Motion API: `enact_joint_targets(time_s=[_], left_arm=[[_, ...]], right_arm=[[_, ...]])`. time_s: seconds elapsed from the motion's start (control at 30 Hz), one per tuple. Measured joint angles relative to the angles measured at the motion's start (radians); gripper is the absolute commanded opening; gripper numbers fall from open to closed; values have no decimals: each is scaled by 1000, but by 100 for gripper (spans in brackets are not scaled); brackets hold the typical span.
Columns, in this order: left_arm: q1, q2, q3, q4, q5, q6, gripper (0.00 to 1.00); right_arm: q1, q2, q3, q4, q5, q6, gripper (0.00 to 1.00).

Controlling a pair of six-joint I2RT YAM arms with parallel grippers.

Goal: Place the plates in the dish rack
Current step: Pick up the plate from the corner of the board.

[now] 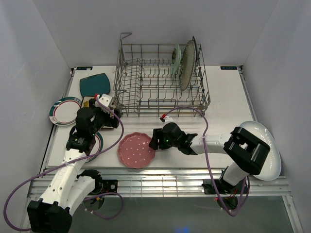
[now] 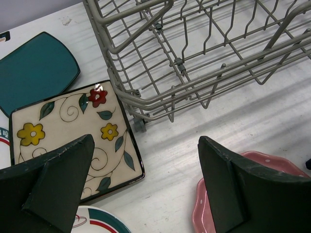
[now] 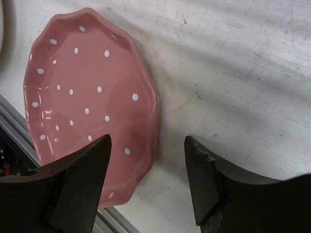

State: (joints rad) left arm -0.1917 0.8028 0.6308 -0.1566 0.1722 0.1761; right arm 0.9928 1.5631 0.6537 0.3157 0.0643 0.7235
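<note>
Pink dotted plate [image 3: 82,97] flat on surface [image 3: 233,73], near edge; dish rack [image 1: 160,82] far behind. Glazed ceramic: guessing stiff, slick, chippable. Right hand [image 3: 146,145] apart, straddling scalloped right rim, so pinch there, firmly. Left hand [image 2: 146,160] wide apart, nothing held.

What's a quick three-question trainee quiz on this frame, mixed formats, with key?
1. True or false: the grey wire dish rack holds no plates.
2. Which plate's rim shows between the open fingers of the right gripper? A) teal square plate B) pink white-dotted round plate C) floral square plate
3. Fill in: the left gripper hovers with its jaws ___.
Key: 1 false; 2 B; 3 open.
</note>
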Motion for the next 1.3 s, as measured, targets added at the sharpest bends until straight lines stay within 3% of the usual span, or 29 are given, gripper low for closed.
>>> enact_joint_targets(time_s=[0.13,0.57,0.77,0.93,0.97,1.07,1.17,1.2,1.23,1.3], left_arm=[[0,0,0,0,0,0,98],[0,0,0,0,0,0,98],[0,0,0,0,0,0,98],[0,0,0,0,0,0,98],[0,0,0,0,0,0,98],[0,0,0,0,0,0,98],[0,0,0,0,0,0,98],[0,0,0,0,0,0,98],[0,0,0,0,0,0,98],[0,0,0,0,0,0,98]], right_arm=[[9,35,18,2,13,-10,53],[10,100,72,5,34,-47,49],[10,136,106,1,38,-63,42],[11,145,119,0,37,-77,47],[12,145,119,0,38,-78,57],[17,145,122,11,42,-84,68],[18,140,119,32,47,-89,94],[19,135,117,36,50,-90,99],[21,130,115,41,51,-97,91],[23,127,113,38,61,-104,90]])
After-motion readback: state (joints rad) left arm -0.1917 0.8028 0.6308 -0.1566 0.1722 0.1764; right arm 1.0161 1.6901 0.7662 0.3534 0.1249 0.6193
